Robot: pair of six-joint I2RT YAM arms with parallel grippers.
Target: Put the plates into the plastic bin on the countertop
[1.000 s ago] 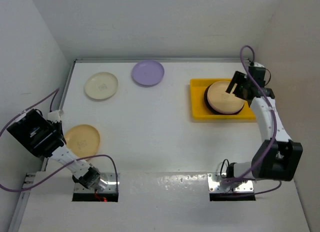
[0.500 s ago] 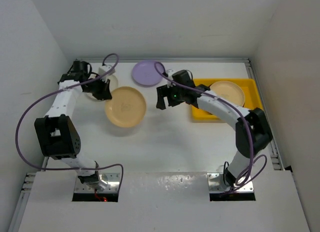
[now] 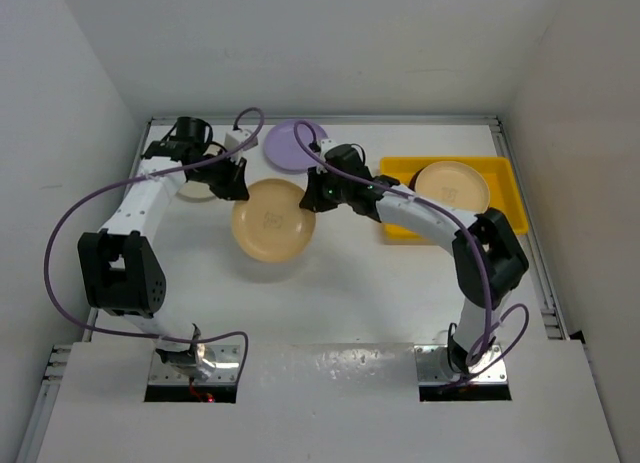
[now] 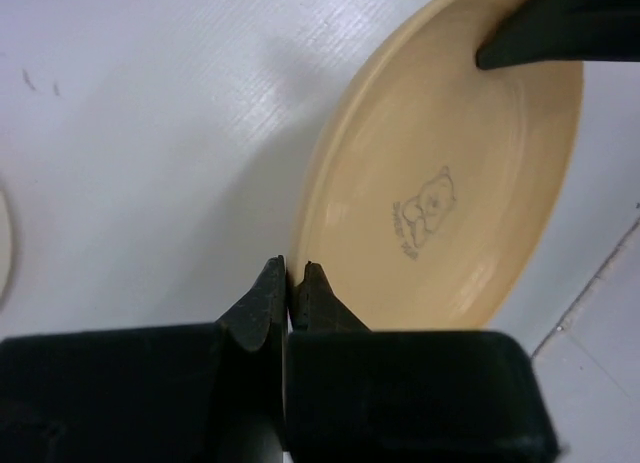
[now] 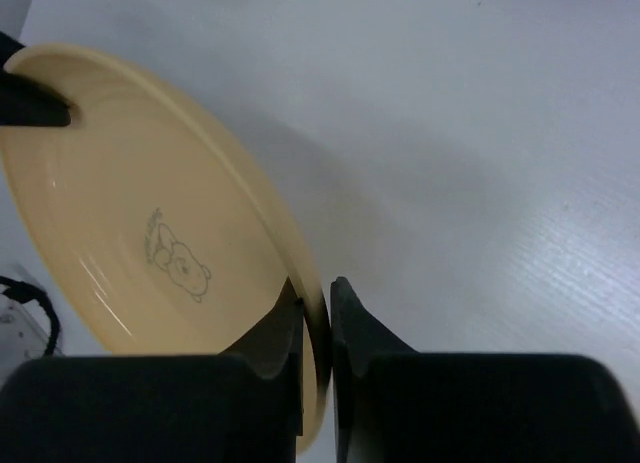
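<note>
A pale orange plate (image 3: 273,220) with a small bear print hangs tilted above the countertop (image 3: 350,283), held from both sides. My left gripper (image 3: 237,186) is shut on its left rim (image 4: 290,270). On the opposite rim my right gripper (image 3: 312,195) is shut too, the edge pinched between its fingers (image 5: 315,288). The same plate fills the left wrist view (image 4: 450,163) and the right wrist view (image 5: 130,213). The yellow plastic bin (image 3: 500,223) stands at the right and holds another pale plate (image 3: 452,186).
A lilac plate (image 3: 290,146) lies at the back, just behind both grippers. A cream plate (image 3: 192,192) lies partly hidden under my left arm. Walls close the counter on the left, back and right.
The pale orange plate has moved right, toward the middle of the counter, carried by the left gripper. The right gripper, open half a second ago, has shut on the plate's right rim.
</note>
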